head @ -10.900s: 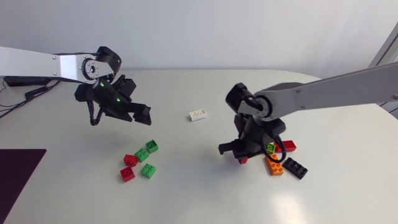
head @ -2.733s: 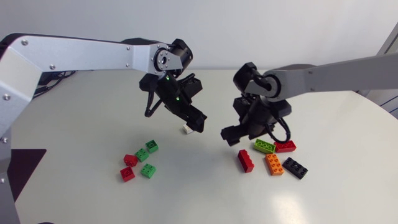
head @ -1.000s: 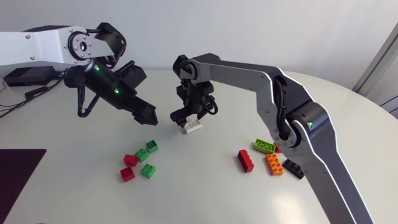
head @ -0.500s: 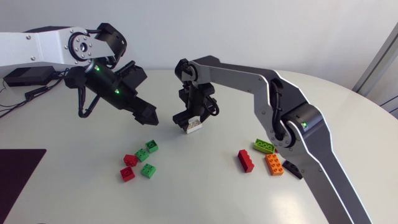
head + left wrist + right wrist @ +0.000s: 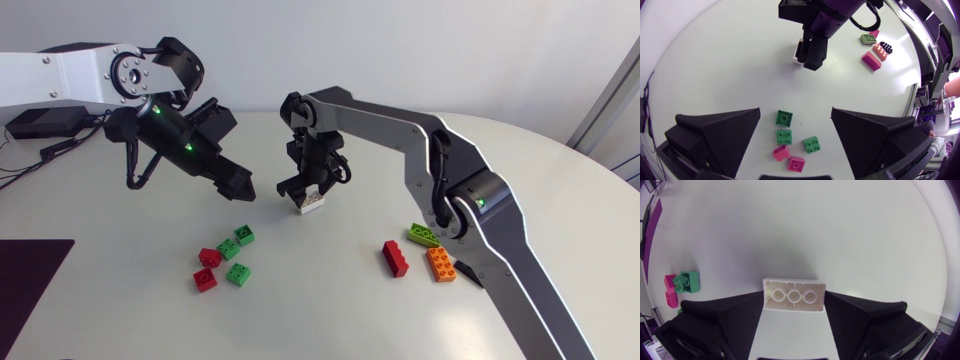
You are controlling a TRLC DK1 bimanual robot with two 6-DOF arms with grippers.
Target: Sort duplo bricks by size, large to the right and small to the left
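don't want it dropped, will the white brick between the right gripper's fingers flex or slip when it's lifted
The white brick probably stays rigid: it looks like moulded plastic. Likely light for its size, since its underside shows a hollow shell with three tubes. Its smooth ends could slip or pivot in the right gripper if the squeeze is weak.

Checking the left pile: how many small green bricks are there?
3, all in the left pile: the rear green brick, the middle green brick and the front green brick. None appears hidden.
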